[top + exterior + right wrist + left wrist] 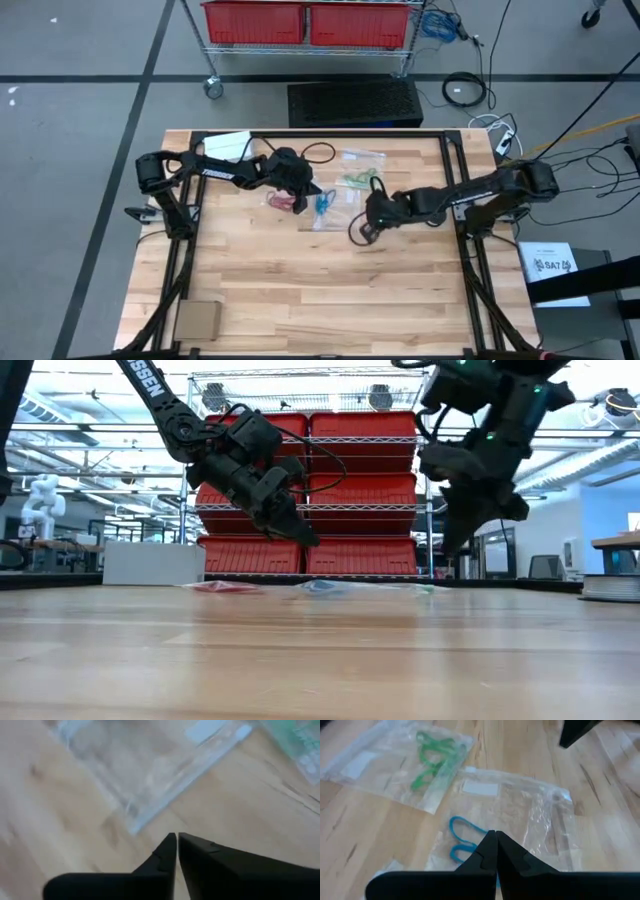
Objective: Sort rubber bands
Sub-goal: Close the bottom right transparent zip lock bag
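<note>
Several clear plastic bags lie flat in the middle of the table. One holds blue rubber bands (462,839), one green rubber bands (432,755), and one red rubber bands (280,202). My left gripper (495,836) is shut and hangs above the far left end of the blue bands' bag (520,810), clear of the table in the low view (303,537). My right gripper (177,839) is shut too. It points steeply down over bare wood beside a clear bag's corner (150,770), and the low view shows it above the table (448,548).
A white sheet (228,147) lies toward the far edge. A cardboard piece (197,320) sits at the near left corner. Red bins (300,20) stand on a rack beyond the table. The near half of the table is bare wood (330,300).
</note>
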